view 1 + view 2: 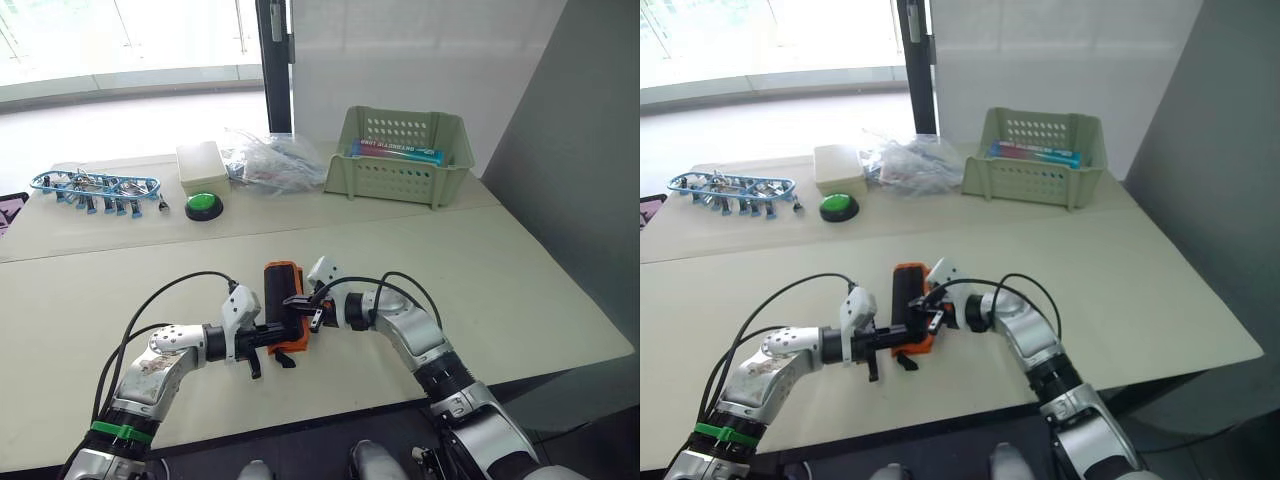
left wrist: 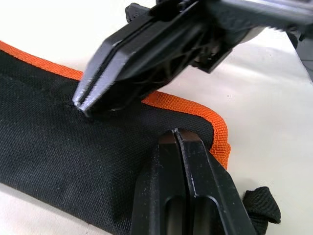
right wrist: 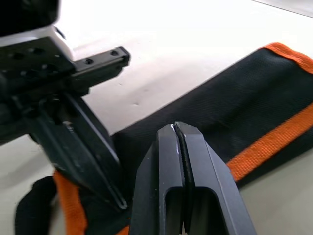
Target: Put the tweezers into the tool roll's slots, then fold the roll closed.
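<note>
Pressing folded tool roll (image 1: 281, 303), both grippers

The pale table (image 1: 520, 300) carries the folded tool roll (image 1: 281, 300) — plus basket (image 1: 400, 155), rack (image 1: 95, 187), green button (image 1: 204, 205).

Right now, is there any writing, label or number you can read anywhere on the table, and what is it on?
Blue and pink box inside the green basket: it carries white print, too blurred to read.
Tool roll, green button, beige box: no text visible.

Lab-like test room: plain pale table (image 1: 520, 300), green push-button (image 1: 204, 205), tool rack (image 1: 95, 187)
</note>
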`<state>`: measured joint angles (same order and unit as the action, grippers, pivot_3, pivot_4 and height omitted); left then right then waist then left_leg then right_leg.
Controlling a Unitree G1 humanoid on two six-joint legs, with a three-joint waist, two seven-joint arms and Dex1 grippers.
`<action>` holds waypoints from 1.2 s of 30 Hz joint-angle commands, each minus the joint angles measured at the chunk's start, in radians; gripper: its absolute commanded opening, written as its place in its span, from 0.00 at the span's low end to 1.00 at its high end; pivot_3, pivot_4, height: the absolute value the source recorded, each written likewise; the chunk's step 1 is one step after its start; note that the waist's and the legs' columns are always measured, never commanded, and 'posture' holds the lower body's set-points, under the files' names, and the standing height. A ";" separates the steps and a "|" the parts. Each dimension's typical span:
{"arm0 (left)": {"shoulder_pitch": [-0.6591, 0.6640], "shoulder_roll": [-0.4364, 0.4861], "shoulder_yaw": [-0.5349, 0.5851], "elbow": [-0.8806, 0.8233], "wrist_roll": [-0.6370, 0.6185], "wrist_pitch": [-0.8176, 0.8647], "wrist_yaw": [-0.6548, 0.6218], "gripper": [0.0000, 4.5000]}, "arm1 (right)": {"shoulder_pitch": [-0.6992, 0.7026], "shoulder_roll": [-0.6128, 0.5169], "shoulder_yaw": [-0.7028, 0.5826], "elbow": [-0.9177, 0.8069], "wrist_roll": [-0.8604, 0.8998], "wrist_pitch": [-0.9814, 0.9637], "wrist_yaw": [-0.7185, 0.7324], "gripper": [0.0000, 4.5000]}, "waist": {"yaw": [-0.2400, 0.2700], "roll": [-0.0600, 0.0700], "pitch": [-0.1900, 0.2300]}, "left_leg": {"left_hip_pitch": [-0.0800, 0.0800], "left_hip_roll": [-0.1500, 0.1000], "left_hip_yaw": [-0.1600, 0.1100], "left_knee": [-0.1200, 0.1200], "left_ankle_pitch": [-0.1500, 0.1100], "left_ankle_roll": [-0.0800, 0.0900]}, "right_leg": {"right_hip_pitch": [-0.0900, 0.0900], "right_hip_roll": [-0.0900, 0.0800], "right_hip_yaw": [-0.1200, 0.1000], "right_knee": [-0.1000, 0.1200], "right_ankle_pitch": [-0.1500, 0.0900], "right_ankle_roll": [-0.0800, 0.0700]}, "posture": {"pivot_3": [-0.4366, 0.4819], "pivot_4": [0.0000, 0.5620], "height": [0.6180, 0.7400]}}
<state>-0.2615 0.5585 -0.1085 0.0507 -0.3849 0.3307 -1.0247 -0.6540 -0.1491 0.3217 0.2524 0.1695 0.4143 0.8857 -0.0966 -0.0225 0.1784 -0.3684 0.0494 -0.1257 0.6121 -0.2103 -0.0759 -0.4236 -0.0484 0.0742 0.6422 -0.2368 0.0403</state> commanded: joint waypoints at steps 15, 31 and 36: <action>0.071 0.037 0.008 0.004 0.029 0.032 0.003 0.01 | -0.270 0.110 -0.088 0.620 -0.074 -0.124 -0.186 0.00 | -0.013 0.000 -0.001 | 0.013 0.000 0.001 -0.001 0.000 0.000 | 0.005 0.005 0.010 0.004 -0.003 -0.008 | 0.48 0.27 0.97; 0.157 0.061 0.248 -0.180 -0.104 0.044 0.080 0.01 | -0.214 0.080 -0.180 0.217 0.033 -0.214 -0.008 0.00 | -0.027 0.001 0.001 | 0.002 -0.001 0.004 -0.004 0.000 0.001 | -0.006 0.007 0.016 0.002 0.001 0.000 | 0.48 0.27 0.97; 0.310 0.122 0.468 -0.311 -0.174 0.033 0.091 0.00 | 0.028 -0.113 -0.253 -0.288 0.123 0.015 -0.030 0.06 | -0.002 0.001 0.001 | -0.012 -0.001 0.002 -0.004 0.000 0.000 | -0.018 0.006 0.016 0.002 0.000 0.001 | 0.48 0.27 0.97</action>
<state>0.0208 0.6677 0.2845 -0.2008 -0.5200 0.3751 -0.9333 -0.6599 -0.2318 0.1101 0.0968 0.2557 0.3781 0.8670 -0.0981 -0.0212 0.1798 -0.3812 0.0486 -0.1232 0.6079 -0.2108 -0.0752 -0.4413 -0.0421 0.0900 0.6428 -0.2366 0.0415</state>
